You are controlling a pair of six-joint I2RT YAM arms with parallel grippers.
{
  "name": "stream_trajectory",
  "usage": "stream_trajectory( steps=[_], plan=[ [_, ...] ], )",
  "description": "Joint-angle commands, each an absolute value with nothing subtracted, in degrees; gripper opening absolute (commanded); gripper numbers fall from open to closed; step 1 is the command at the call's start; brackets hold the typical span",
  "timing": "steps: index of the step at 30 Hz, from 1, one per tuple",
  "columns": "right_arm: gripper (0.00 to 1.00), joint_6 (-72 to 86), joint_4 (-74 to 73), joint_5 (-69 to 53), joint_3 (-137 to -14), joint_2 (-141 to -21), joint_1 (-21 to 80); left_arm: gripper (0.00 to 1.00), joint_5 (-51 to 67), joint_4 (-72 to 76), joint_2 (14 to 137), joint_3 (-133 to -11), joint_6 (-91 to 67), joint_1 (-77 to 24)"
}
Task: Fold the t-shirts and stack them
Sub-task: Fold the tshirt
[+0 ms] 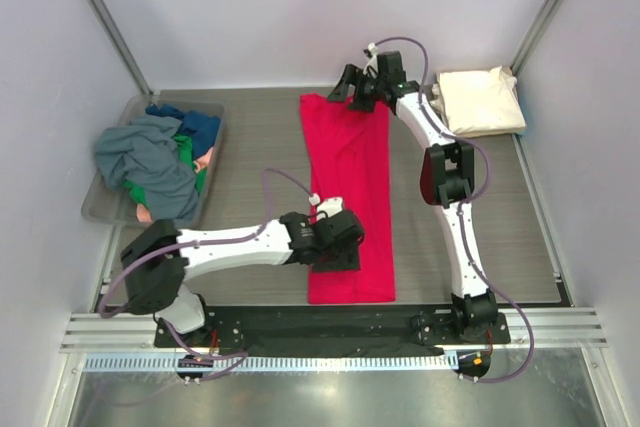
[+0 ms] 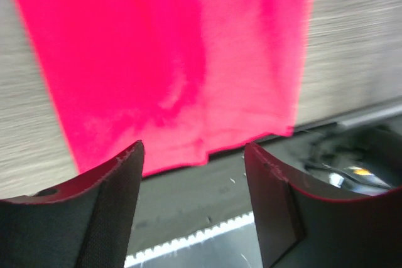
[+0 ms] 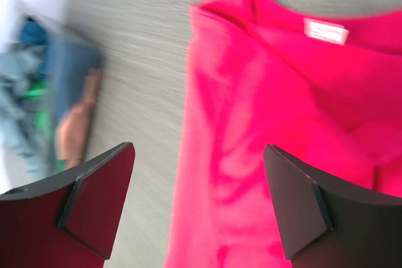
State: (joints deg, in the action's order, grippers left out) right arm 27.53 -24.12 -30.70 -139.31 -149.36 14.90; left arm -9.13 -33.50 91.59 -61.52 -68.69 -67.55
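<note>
My left gripper (image 2: pixel 195 155) is open above the hem end of the red t-shirt (image 1: pixel 355 167), and my right gripper (image 3: pixel 198 150) is open above its collar end. It lies flat beneath both, its long axis running from one hand to the other.

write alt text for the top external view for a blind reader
A red t-shirt folded into a long strip lies mid-table, left gripper over its near end, right gripper at its collar. Cream folded shirt far right; bin of shirts left.
</note>
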Motion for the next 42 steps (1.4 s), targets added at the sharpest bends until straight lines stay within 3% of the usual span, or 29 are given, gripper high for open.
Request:
stream_trajectory(
  steps=[1,3,11,19,22,24,29,37,42],
  plan=[
    [0.90,27.51,-20.22,-31.56,-136.62,-132.12,15.12,0.67,-17.83,-45.70,82.98,-66.62,-64.95,-67.94],
    [0.91,27.33,-20.30,-29.19,-130.38,-122.76,15.20,0.69,-20.20,-46.40,78.34,-66.45,-63.81,-67.94],
    [0.93,29.17,-29.32,-6.89,-79.67,-81.87,16.17,0.68,-24.00,-46.69,63.12,-53.72,-66.17,-67.68],
    [0.89,38.49,-40.85,-2.63,-42.91,-49.44,20.12,0.67,-18.03,-31.31,50.28,-34.03,-70.22,-67.76],
    [0.84,42.69,-42.97,-5.43,-34.58,-44.05,22.06,0.65,-15.83,-26.56,51.59,-30.59,-71.27,-67.76],
    [0.75,44.90,-42.63,-6.76,-30.43,-40.00,24.16,0.63,-14.42,-25.14,54.66,-29.89,-71.54,-67.94],
    [0.70,50.61,-41.40,-8.52,-22.77,-35.07,27.59,0.63,-13.10,-20.84,60.55,-29.53,-72.77,-68.82],
    [0.64,55.10,-37.54,-8.26,-17.32,-35.42,35.49,0.60,-11.60,-16.17,68.37,-29.27,-74.70,-70.92],
    [0.57,57.21,-34.72,-8.35,-13.72,-36.30,38.67,0.51,-11.60,-14.59,70.48,-28.92,-75.85,-71.98]
  ],
)
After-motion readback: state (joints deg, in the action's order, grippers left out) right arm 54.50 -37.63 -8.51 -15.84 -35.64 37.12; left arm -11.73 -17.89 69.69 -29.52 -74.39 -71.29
